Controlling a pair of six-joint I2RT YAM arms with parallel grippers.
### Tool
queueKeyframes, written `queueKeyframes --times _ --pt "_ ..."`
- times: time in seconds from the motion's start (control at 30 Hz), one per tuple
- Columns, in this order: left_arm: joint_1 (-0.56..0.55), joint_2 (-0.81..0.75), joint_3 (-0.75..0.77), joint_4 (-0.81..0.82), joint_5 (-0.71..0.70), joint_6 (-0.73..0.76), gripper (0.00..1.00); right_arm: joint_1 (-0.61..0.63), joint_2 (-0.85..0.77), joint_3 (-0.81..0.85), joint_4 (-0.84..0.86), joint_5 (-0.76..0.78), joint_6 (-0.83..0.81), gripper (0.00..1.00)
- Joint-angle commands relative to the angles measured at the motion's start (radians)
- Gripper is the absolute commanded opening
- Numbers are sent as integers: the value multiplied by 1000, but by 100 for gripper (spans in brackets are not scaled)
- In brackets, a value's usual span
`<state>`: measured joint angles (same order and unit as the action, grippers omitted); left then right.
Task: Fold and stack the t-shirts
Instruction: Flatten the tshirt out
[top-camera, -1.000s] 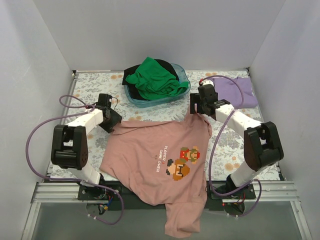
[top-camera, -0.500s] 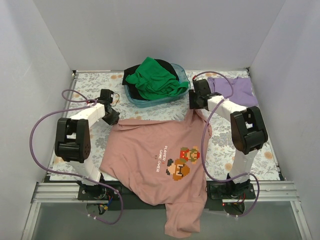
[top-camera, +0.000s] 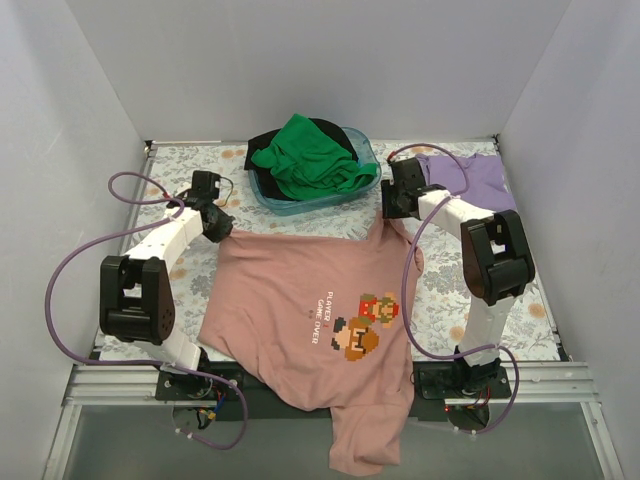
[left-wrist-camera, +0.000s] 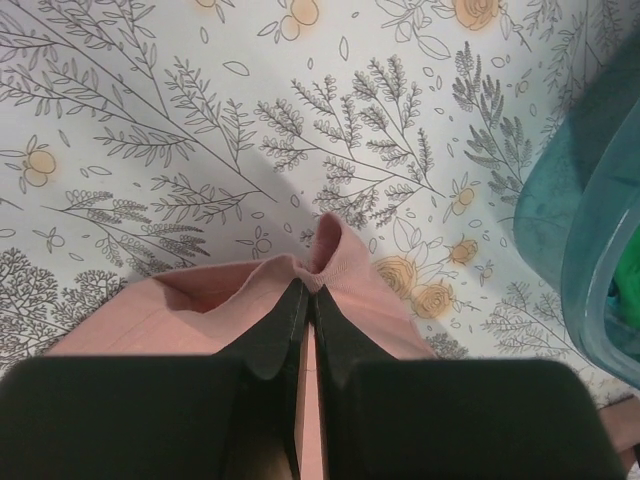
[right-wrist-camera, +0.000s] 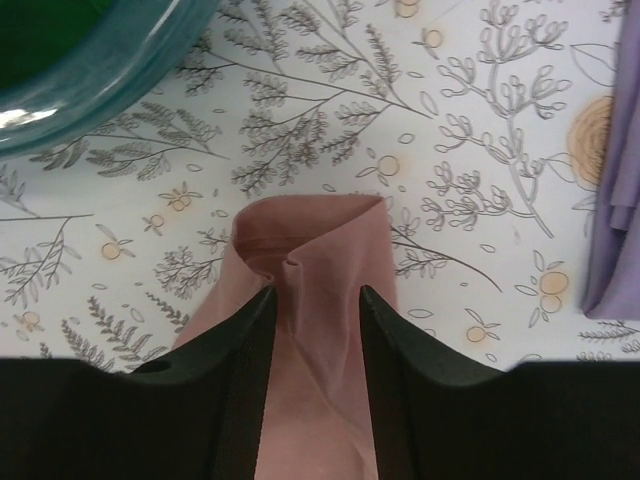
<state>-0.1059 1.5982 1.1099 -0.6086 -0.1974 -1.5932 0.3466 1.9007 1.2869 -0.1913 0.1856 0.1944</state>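
The dusty pink t-shirt (top-camera: 300, 300) lies spread on the table, graphic up, and its lower part hangs over the near edge. My left gripper (top-camera: 218, 228) is shut on the shirt's far left corner, pinching a fold (left-wrist-camera: 335, 255) between its fingertips (left-wrist-camera: 308, 295). My right gripper (top-camera: 393, 212) is at the far right corner. Its jaws stand apart, with a bunched strip of pink cloth (right-wrist-camera: 320, 240) lying between them (right-wrist-camera: 315, 295). The lavender t-shirt (top-camera: 470, 180) lies folded at the far right. The green t-shirt (top-camera: 310, 155) and the black one (top-camera: 265, 140) sit in the tub.
A teal plastic tub (top-camera: 300, 205) stands at the far middle, between the two grippers; its wall shows in the left wrist view (left-wrist-camera: 570, 200) and the right wrist view (right-wrist-camera: 100, 90). White walls enclose the floral-patterned table (top-camera: 180, 170) on three sides.
My left gripper has moved farther away and to the left, drawing the pink shirt's far left corner out. My right arm has folded in; its gripper shifted slightly farther away.
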Motion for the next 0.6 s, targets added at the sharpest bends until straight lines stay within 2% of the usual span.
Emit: queueKeyframes --times 0.0,0.17,0.27,0.37,0.57 --pt "3 -47 15 -39 -78 -2 0 0 4 6 24 -113 -36 48" --pt "14 -37 -1 -65 -120 -17 0 3 11 -18 36 -146 -84 52" --pt "21 -30 -13 -66 -123 -20 0 3 20 -12 36 -11 -111 53" --pt "26 -30 -22 -62 -129 -24 0 3 17 -14 33 90 -121 48" --pt "34 -3 -12 -62 -132 -24 0 3 44 14 33 78 -133 36"
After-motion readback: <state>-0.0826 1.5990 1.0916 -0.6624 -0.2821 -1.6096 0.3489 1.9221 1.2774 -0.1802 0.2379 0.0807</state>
